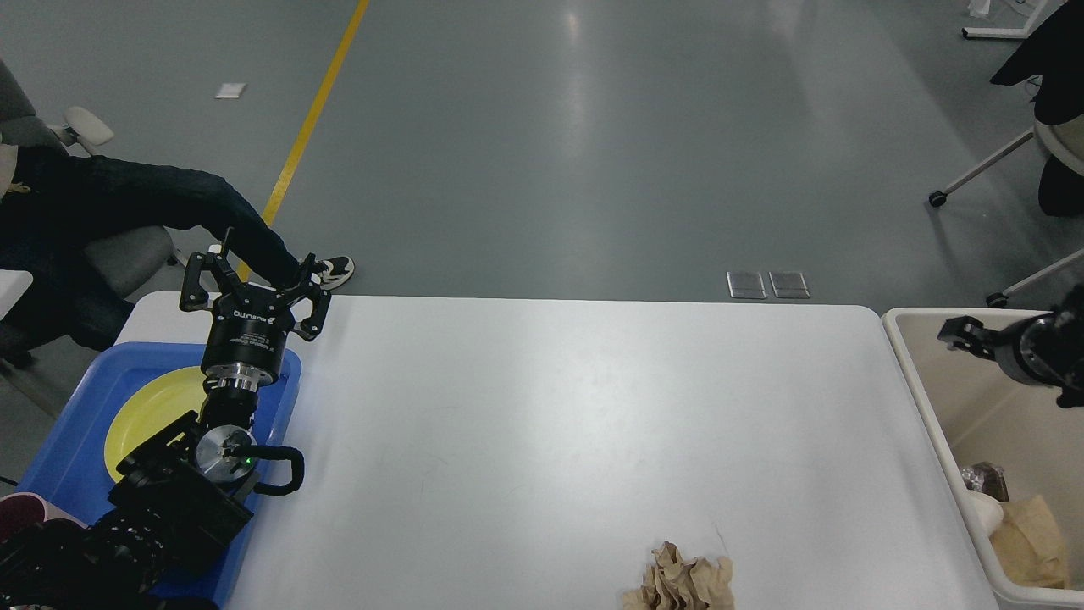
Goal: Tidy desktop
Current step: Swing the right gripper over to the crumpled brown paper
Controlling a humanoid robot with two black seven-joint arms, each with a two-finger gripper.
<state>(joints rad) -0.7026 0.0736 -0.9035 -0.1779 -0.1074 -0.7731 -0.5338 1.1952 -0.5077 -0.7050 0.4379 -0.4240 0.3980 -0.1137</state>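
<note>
The white desktop (pixel 593 407) holds one crumpled brown paper wad (pixel 682 580) at its front edge. My left gripper (pixel 254 275) is open and empty, held level above the back of the blue tray (pixel 59 457). My right gripper (pixel 974 339) hangs over the beige bin (pixel 923 398) at the right edge of the view. Only one finger (pixel 959 331) shows clearly, it holds nothing, and it looks open. A white cup (pixel 987 511) lies inside the bin.
A yellow plate (pixel 152 407) lies in the blue tray, partly hidden by my left arm. The bin also holds a foil ball (pixel 982 479) and a brown paper bag (pixel 1029 542). A seated person (pixel 127 203) is behind the table's left corner.
</note>
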